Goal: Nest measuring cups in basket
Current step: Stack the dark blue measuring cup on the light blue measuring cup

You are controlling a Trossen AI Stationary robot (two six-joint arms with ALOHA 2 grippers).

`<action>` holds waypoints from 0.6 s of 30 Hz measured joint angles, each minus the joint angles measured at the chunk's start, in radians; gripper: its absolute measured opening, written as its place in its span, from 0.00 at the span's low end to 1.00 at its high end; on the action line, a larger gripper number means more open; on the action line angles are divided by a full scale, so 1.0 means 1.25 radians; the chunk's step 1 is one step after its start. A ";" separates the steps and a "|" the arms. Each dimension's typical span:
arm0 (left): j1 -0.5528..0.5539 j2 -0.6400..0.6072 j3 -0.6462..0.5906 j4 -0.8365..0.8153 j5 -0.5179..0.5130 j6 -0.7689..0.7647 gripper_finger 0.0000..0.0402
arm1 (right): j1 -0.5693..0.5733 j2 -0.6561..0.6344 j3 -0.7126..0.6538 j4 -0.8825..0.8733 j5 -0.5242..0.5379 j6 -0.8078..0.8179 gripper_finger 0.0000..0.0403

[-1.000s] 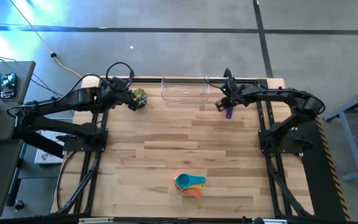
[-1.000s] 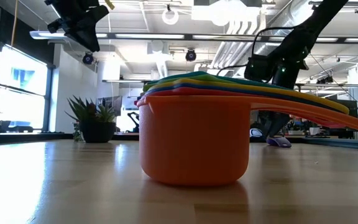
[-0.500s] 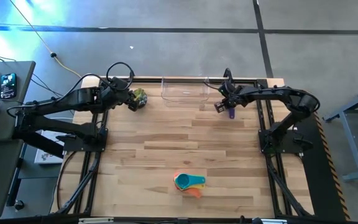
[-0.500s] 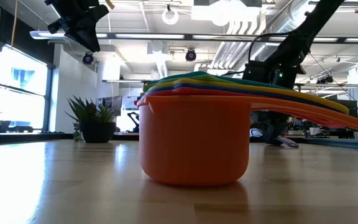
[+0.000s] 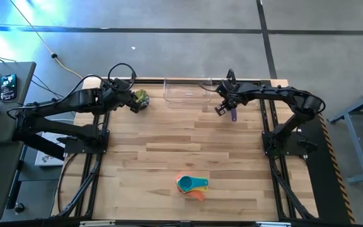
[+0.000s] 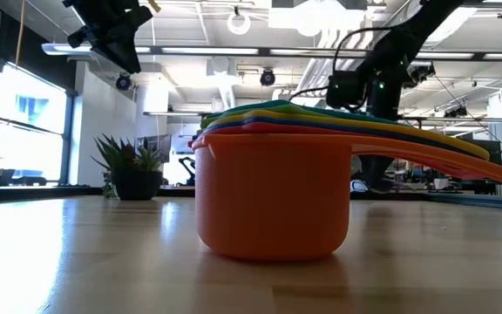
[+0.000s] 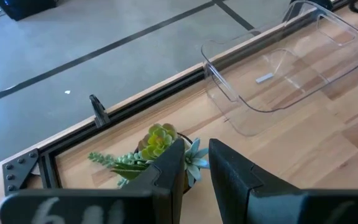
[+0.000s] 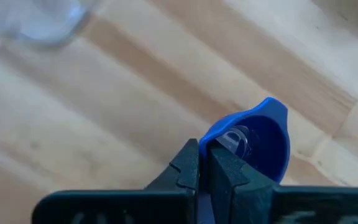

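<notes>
A blue-purple measuring cup (image 5: 233, 114) is in my right gripper (image 5: 221, 108), which is shut on it just off the right end of the clear basket (image 5: 186, 99), near the table's far edge. In the right wrist view the cup's blue bowl (image 8: 263, 137) sticks out past the fingers. The other cups sit nested in a stack (image 5: 191, 185) near the table's near edge, the orange one (image 6: 273, 196) lowest, resting on the wood. My left gripper (image 5: 133, 103) hovers by the small plant (image 5: 142, 98), its fingers a narrow gap apart (image 7: 197, 163). My right gripper pinches the cup's handle (image 8: 211, 144) between its two fingers, right where the handle joins the bowl. The fingers come slanting down from above. The cup hangs at the fingertips, lifted clear of the wood, with its bowl pointing away from the gripper.
The basket (image 7: 278, 68) lies along the far edge, between the two grippers. The spiky plant (image 7: 160, 140) stands left of it, right under my left gripper. Bare wood stretches between the basket and the cup stack.
My right gripper has risen and shifted a little toward the table's left, toward the basket. The blue-purple cup lay on the table a second ago, tipped as one end came up, and now hangs clear of the wood.
</notes>
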 joint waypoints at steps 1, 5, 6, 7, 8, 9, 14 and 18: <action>0.000 0.000 0.000 0.000 0.006 0.000 0.16 | 0.013 0.000 0.010 -0.020 0.000 0.000 0.01; 0.000 0.000 0.000 0.000 0.039 0.000 0.16 | 0.073 0.000 0.057 -0.101 0.004 0.000 0.00; 0.000 0.000 0.000 0.000 0.050 0.000 0.16 | 0.089 0.000 0.070 -0.123 0.007 0.000 0.00; 0.000 0.000 0.000 0.000 0.062 0.000 0.16 | 0.106 0.000 0.084 -0.141 0.007 0.000 0.00; 0.000 0.000 0.000 0.000 0.076 0.000 0.16 | 0.123 0.000 0.099 -0.159 0.009 0.004 0.00; 0.000 0.000 0.000 0.000 0.089 0.000 0.16 | 0.141 0.000 0.116 -0.174 0.009 0.008 0.00; 0.000 0.000 0.000 -0.003 0.173 0.000 0.16 | 0.231 0.000 0.200 -0.248 0.009 0.045 0.00; 0.000 0.000 0.000 -0.009 0.239 0.000 0.16 | 0.302 0.000 0.265 -0.283 0.010 0.086 0.00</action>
